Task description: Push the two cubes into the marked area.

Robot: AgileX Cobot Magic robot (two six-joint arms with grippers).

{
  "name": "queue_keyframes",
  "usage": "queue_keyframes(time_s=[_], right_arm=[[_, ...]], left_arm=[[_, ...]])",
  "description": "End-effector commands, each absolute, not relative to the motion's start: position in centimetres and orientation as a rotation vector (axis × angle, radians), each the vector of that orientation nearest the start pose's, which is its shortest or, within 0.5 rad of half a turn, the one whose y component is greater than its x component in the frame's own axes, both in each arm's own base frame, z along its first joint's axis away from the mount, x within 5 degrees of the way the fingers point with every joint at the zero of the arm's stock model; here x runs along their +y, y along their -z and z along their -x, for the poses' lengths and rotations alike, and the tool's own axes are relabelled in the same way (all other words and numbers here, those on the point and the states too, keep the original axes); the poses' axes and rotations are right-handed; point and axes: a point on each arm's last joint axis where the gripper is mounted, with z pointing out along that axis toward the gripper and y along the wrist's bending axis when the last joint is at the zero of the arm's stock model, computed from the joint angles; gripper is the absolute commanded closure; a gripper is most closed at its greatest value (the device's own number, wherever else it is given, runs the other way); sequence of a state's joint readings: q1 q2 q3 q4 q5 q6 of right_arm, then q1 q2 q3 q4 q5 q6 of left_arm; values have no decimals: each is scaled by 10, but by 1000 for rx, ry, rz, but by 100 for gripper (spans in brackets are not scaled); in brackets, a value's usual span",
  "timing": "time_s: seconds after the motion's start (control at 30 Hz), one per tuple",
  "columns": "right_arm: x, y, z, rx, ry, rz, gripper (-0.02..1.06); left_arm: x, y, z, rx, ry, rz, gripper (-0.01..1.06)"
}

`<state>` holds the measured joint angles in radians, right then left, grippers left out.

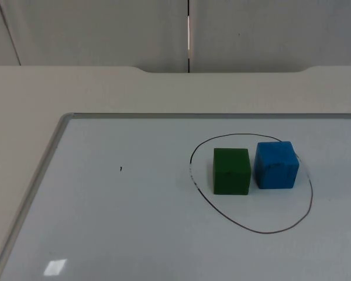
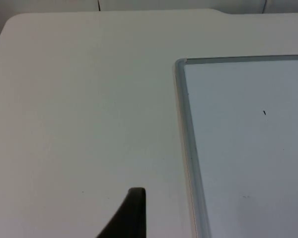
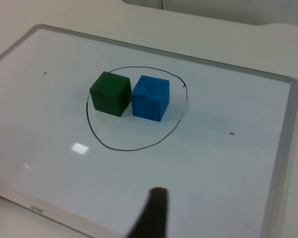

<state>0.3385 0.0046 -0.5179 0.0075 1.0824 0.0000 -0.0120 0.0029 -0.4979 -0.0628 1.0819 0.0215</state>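
Two pincers: each shows one black fingertip in its own wrist view; neither touches anything.
Left pincer (image 2: pixel 129 215): over the bare cream worktop (image 2: pixel 84 114), just outside the near corner of the whiteboard (image 2: pixel 248 148); I cannot tell whether it is open or closed.
Right pincer (image 3: pixel 154 213): over the whiteboard's white surface, near its framed edge that carries small grey lettering, well apart from the cubes; I cannot tell whether it is open or closed.
Green cube (image 1: pixel 231 170): sits flat on the whiteboard inside the drawn outline, on the side nearer the left arm.
Blue cube (image 1: pixel 275 164): just beside the green cube, the two side faces touching or nearly so in the right wrist view; its far edge lies close to the line.
Marked area (image 1: pixel 304 211): a thin black hand-drawn loop, roughly oval, on the whiteboard; both cubes stand in its half farther from the top camera, the nearer half bare.
Whiteboard: lies flat on the worktop, with a grey metal frame, a few tiny dark specks and a bright patch of reflected light.
Wall (image 1: pixel 105 32): grey partition panels behind the worktop, a vertical seam between them.
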Motion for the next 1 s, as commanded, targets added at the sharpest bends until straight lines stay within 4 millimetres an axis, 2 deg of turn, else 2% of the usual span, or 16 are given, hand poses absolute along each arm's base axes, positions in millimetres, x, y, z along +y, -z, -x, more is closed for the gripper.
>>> queue_keyframes(time_s=[0.0, 0.07, 0.97], right_arm=[[-2, -280, 7, 2026, -219, 344, 18], [-2, -280, 7, 2026, -219, 344, -1], [-2, -280, 7, 2025, -212, 336, -1]], left_arm=[[-4, -274, 5, 2063, 61, -35, 3], [-4, -274, 5, 2063, 61, -35, 0], [-4, -274, 5, 2063, 59, -35, 0]])
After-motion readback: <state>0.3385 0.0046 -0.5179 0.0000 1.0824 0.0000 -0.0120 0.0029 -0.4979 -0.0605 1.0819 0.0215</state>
